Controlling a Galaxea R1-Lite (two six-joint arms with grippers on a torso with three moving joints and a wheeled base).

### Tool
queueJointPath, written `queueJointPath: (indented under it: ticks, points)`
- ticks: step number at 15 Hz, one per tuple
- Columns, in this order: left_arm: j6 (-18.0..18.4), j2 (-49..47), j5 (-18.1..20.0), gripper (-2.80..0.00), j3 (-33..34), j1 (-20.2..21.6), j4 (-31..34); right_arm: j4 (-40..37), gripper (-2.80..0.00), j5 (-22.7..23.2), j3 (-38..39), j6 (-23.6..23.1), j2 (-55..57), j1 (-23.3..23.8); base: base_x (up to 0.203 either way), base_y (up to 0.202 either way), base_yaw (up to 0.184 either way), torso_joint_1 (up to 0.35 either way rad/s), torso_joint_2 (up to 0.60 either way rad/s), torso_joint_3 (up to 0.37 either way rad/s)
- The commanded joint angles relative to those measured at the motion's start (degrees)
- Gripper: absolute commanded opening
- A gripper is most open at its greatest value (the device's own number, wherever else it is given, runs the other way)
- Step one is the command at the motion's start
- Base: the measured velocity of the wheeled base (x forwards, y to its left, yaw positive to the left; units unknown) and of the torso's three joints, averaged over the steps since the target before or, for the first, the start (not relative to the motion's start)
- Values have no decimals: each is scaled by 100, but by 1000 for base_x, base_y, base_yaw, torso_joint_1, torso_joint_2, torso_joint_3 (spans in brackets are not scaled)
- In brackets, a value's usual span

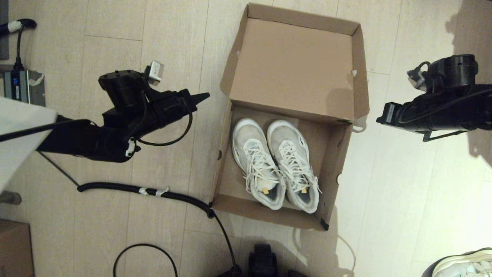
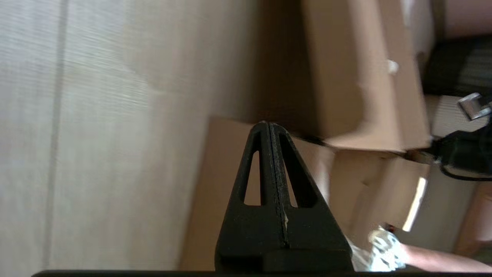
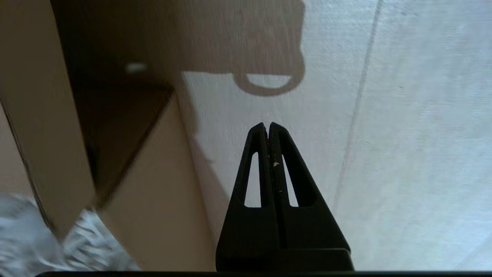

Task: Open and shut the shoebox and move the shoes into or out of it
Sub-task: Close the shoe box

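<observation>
We see the floor (image 1: 115, 30) of pale planks first, and on it the shoebox (image 1: 226, 169), which lies between our two tools with its hinged lid (image 1: 292, 65) thrown fully back and flat-faced upward. The left tool (image 1: 203, 96) hangs just beside the box's left wall near the lid hinge, apart from the cardboard, its two fingers pressed together and gripping nothing. The right tool (image 3: 268, 129) sits off the box's right side, also clear of it, over bare floor; its fingers are likewise pressed together and empty. Inside the box's tray, between the two tools and nearer our body than either, the shoes (image 1: 275, 165) lie side by side, soles down and touching each other. A black coiled cable (image 1: 153, 191) runs over the floor below the left arm. A lone white sneaker (image 1: 467, 263) shows well nearer our body than the right tool.
</observation>
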State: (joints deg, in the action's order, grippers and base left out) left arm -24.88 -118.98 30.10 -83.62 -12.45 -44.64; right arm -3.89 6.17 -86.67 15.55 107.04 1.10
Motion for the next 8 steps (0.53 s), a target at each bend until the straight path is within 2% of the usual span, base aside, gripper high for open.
queueJointPath:
  ticks: [1, 3, 5, 8]
  points:
    - [-17, -414, 10, -280, -366, 29, -20, -275, -280, 105, -595, 212, 437, 9, 0, 0, 0, 0, 0, 0]
    - [-42, -541, 18, -280, -663, 40, -26, -991, -280, 327, -1588, 541, 751, 17, 0, 0, 0, 0, 0, 0]
    - [-272, -541, 31, -280, -854, 41, -22, -1727, -280, 611, -2509, 809, 1111, 20, 0, 0, 0, 0, 0, 0]
    - [-628, -533, 204, -280, -954, 41, -13, -2052, -280, 1502, -2631, 1173, 1331, 42, 0, 0, 0, 0, 0, 0]
